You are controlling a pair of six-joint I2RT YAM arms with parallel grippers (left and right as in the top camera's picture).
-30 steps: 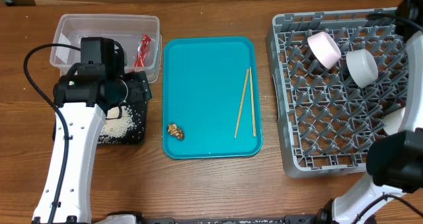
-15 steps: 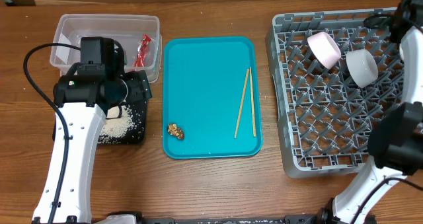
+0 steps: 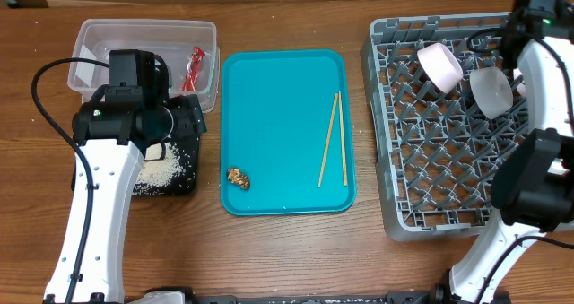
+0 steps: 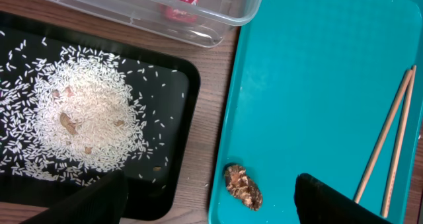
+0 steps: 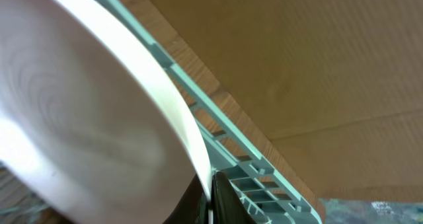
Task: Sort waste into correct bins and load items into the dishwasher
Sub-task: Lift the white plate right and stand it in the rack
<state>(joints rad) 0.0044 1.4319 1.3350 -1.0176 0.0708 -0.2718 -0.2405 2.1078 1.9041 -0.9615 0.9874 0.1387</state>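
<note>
The left fingers (image 4: pixel 344 201) stand apart, straddling the teal tray's (image 4: pixel 317 85) left edge. The brown food lump (image 4: pixel 242 186) lies between them, on the tray's near-left corner. Well right of the tray, over the dish rack (image 3: pixel 448 152), the right fingers (image 5: pixel 223 199) pinch the white plate's (image 5: pixel 79 105) rim.

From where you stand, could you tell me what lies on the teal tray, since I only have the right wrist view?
Observer: Two chopsticks and a brown food lump lie on the teal tray.
Operator: Thank you. Where is the rice?
Observer: The rice is heaped in the black tray.
Operator: And the red wrapper?
Observer: The red wrapper is inside the clear tub.
</note>
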